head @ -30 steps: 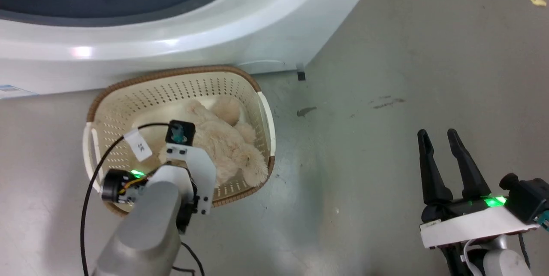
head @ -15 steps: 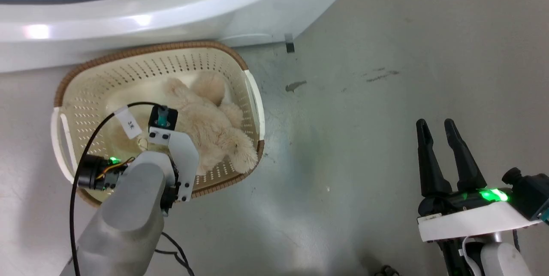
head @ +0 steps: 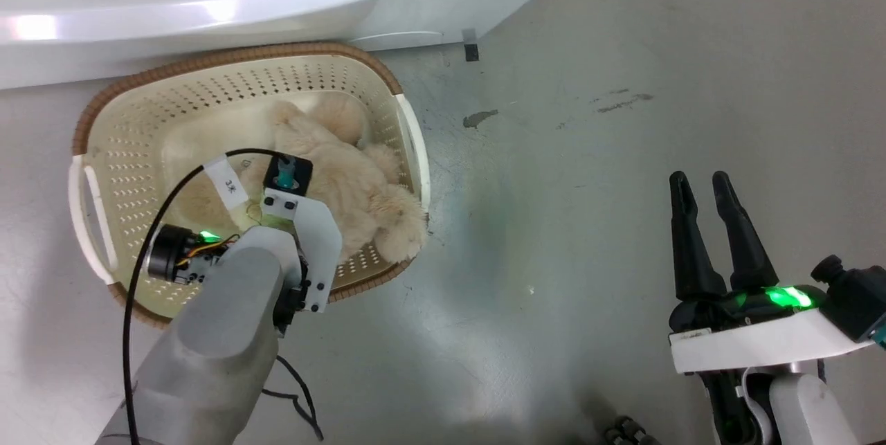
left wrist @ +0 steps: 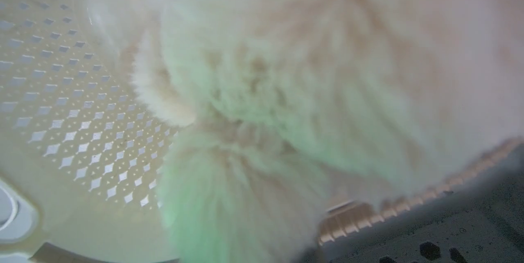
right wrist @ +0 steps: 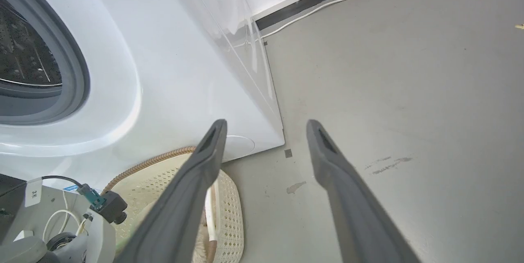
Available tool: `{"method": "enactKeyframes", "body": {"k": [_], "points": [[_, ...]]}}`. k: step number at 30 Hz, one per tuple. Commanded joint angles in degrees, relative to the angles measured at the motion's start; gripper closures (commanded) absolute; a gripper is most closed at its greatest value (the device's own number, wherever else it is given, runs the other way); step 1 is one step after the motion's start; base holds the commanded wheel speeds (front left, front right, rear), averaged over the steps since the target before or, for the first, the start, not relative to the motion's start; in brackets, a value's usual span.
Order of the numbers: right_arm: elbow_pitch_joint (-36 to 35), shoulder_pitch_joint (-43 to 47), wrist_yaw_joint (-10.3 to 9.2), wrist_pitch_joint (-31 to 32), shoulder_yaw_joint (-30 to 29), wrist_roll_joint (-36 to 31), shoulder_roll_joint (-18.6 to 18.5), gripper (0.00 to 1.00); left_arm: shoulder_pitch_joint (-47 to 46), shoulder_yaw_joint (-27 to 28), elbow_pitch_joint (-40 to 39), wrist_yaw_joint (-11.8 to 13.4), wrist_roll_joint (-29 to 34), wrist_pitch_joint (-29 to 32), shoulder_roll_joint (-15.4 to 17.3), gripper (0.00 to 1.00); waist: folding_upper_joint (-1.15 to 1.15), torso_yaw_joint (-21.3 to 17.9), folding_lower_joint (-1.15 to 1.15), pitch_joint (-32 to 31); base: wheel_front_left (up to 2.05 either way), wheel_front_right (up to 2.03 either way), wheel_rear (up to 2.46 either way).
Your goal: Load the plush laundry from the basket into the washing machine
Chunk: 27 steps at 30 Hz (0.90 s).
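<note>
Now reaching into the oval cream perforated plastic basket (head: 124,175), just beside the white front-loading washing machine (head: 277,2), toward the fluffy cream-beige plush animal (head: 360,182) inside. Cannot tell left pincer's state, buried in fur. Holding right pincer (head: 699,178) spread, empty, aside.

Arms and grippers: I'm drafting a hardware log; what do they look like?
Left forearm: pale grey, white bracket, black cable with white tag, green light. Right gripper: two long dark tapered fingers, white wrist plate, green light, black camera.
</note>
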Motion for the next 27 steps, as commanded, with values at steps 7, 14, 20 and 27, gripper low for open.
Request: {"method": "enactKeyframes", "body": {"k": [7, 14, 20, 27], "points": [[1.3, -0.9, 0.05, -1.5, -0.2, 1.4, 0.0, 0.0, -0.9, -1.7, 2.8, -1.9, -3.9, -7.9, -2.1, 1.0, 0.0, 3.6, 0.0, -4.0, 0.0, 0.0, 0.0], [3.4, 1.3, 0.05, -1.5, -1.2, -1.1, 0.0, 0.0, 2.0, 0.0, 3.3, -3.6, -7.6, -19.6, -6.7, 1.0, 0.0, 10.6, 0.0, -12.3, 0.0, 0.0, 0.0], [5.0, 4.4, 0.05, -1.5, -2.5, -3.3, 0.0, 0.0, 5.0, 0.5, 4.2, -6.0, -10.5, -28.3, -9.1, 1.0, 0.0, 16.3, 0.0, -20.1, 0.0, 0.0, 0.0], [6.8, 8.6, 0.05, -1.5, -3.5, -4.6, 0.0, 0.0, 9.2, 3.3, 3.1, -6.9, -15.9, -39.3, -10.2, 1.0, 0.0, 20.0, 0.0, -27.6, 0.0, 0.0, 0.0]]}}
